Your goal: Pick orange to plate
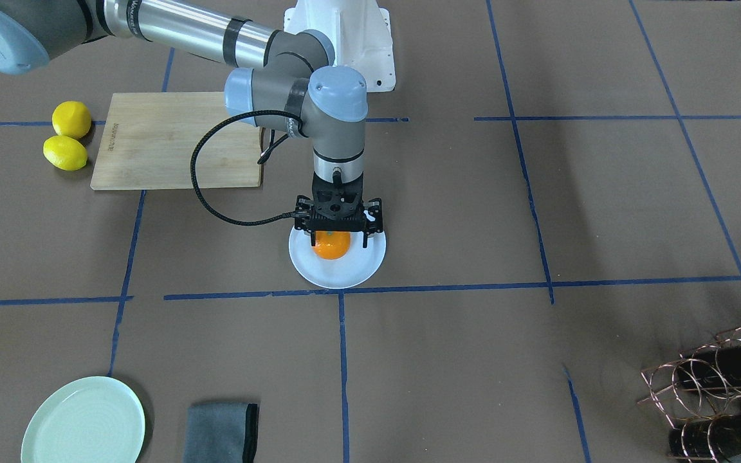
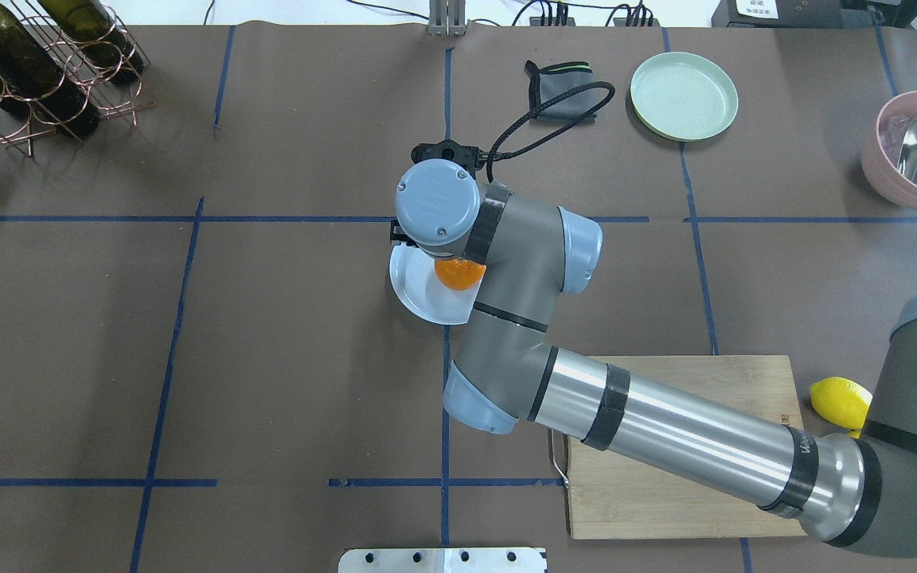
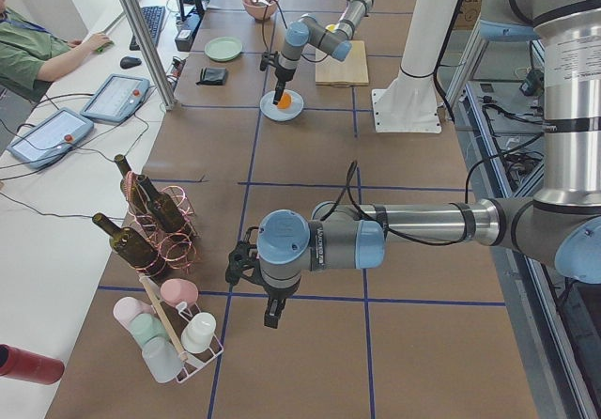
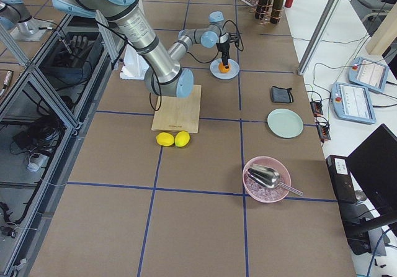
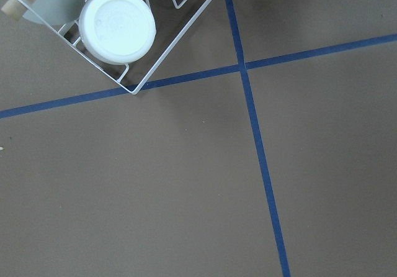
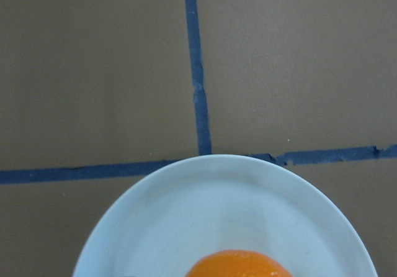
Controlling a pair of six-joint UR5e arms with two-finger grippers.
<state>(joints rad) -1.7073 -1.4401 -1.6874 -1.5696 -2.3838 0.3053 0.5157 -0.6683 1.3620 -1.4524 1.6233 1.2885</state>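
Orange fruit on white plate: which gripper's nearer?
Right. The right gripper hangs directly over the small round orange fruit on the round white plate; the left gripper is far away.

One orange [image 1: 332,245], two lemons [image 1: 71,119], one white plate [image 1: 345,273], one mint-green plate [image 1: 84,421] — one cutting board [image 1: 177,141], one cloth [image 1: 219,432]

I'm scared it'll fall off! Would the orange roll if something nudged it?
Probably, since the orange is round. The shallow rim of the plate would likely catch a gentle roll. It looks smooth, so sliding is possible too.
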